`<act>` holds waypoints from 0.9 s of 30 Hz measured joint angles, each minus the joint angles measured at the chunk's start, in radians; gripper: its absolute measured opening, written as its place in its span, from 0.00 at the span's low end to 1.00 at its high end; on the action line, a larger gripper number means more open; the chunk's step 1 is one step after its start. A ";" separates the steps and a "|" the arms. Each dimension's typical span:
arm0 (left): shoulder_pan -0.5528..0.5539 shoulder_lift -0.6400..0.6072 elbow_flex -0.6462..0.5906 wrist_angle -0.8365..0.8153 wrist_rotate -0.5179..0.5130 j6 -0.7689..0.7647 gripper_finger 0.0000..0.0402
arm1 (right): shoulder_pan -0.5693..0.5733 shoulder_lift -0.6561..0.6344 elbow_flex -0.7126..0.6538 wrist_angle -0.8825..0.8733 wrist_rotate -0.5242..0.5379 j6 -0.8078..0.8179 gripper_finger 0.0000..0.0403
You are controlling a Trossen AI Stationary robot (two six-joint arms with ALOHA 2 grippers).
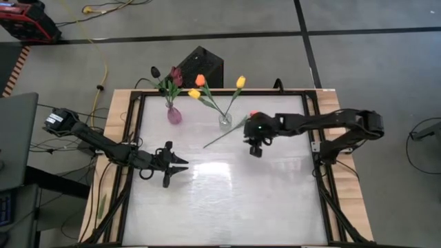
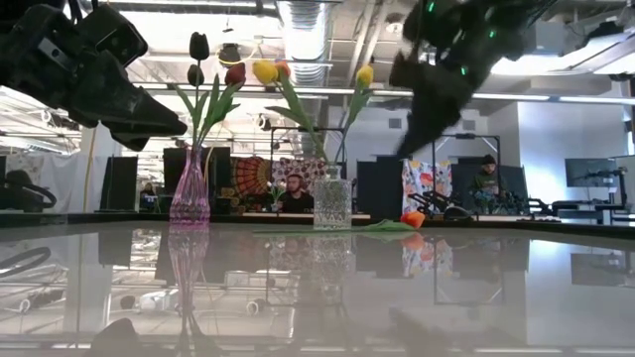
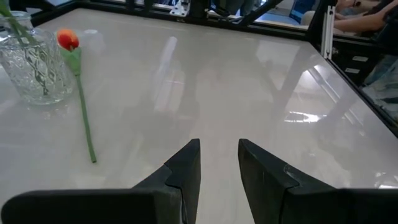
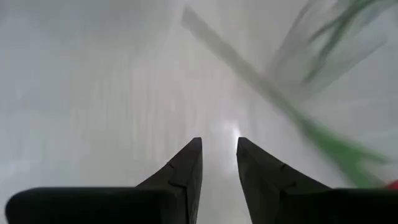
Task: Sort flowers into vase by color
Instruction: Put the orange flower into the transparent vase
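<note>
While the right gripper (image 1: 255, 149) hovers empty, the orange tulip (image 1: 227, 131) apparently lies just beside

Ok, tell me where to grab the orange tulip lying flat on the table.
Grip the loose orange tulip mid-stem, from straight above, fingers straddling the stem. It lies flat beside the clear vase, its head near the right pincer, so probably the bare lower stem is easiest.
</note>
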State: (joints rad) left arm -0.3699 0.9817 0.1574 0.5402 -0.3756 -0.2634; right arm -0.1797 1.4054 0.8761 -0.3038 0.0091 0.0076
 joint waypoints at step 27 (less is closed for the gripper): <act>0.000 0.000 0.000 -0.029 -0.029 -0.011 0.24 | -0.237 0.559 0.450 -0.293 -0.038 -0.567 0.30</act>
State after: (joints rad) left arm -0.3698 0.9813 0.1574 0.5115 -0.4049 -0.2741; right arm -0.4164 1.9643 1.3256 -0.5964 -0.0286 -0.5590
